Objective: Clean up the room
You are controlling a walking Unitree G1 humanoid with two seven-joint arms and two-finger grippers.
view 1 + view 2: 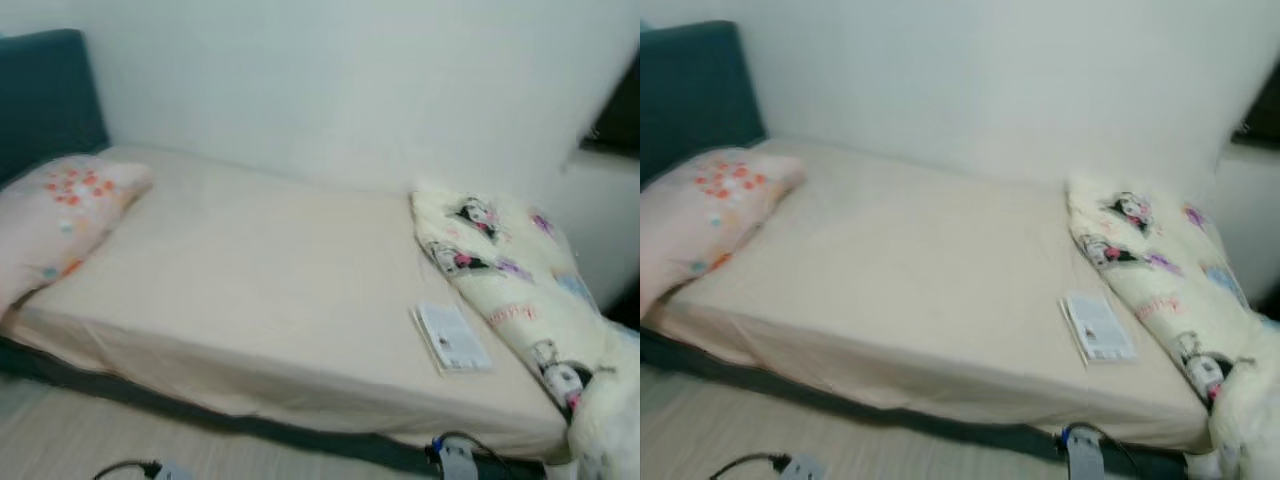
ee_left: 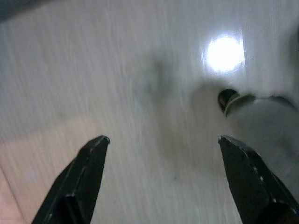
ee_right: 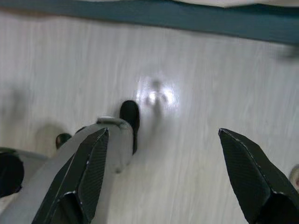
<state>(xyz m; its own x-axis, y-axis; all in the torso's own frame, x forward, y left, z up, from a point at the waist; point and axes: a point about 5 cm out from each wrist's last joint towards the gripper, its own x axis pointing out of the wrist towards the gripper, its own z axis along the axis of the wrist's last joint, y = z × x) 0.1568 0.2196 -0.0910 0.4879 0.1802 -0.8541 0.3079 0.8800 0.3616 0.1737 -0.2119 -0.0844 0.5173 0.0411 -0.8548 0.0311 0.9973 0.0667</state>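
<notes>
The wide bed with its cream fitted sheet (image 1: 250,290) fills the corner. A soft, bulky cartoon-print white duvet (image 1: 510,290) is heaped at its foot, best gathered by a fold. Beside it lies a thin white booklet (image 1: 452,338), light and floppy; pinch its near edge. The left end effector (image 2: 163,140) and right end effector (image 3: 163,133) hang spread over the floor.

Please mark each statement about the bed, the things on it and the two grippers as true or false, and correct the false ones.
1. The booklet lies flat on the sheet beside the blanket. True.
2. The pillow is at the end of the bed away from the headboard. False: it lies next to the headboard.
3. The left gripper holds the booklet. False: it is open, over the floor.
4. The right gripper is open over the floor. True.
</notes>
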